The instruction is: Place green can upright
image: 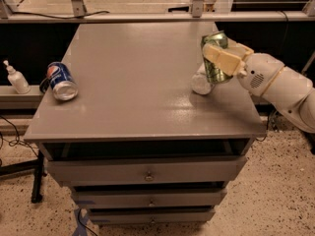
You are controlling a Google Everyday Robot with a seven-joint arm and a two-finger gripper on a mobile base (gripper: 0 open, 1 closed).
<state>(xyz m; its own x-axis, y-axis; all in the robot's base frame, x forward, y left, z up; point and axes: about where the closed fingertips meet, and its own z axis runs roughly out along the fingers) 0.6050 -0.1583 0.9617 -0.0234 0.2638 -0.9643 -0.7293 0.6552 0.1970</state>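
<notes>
While the gripper (217,56) sits at the right of the frame, over the table's right side, its fingers are closed around the green can (215,74). One cream finger (222,59) runs across the can's front; the other is hidden behind it. The can is near upright, top leaning slightly left, upper end toward the back rail. Its base hangs clear above the table (133,77). The arm (278,85) comes in from the right edge, white with a tan band, angled down toward lower right.

A white object (201,82) is on the table just lower left of the can and overlaps it in the view; can't tell if they touch, or what it is.

The Pepsi can (61,80) lies on its side near the table's left edge, silver end facing lower right, well apart from the gripper. A pump bottle (15,78) stands upright off the table, on a ledge at far left.

The drawers (147,173) below the tabletop are shut, small knobs centred.
</notes>
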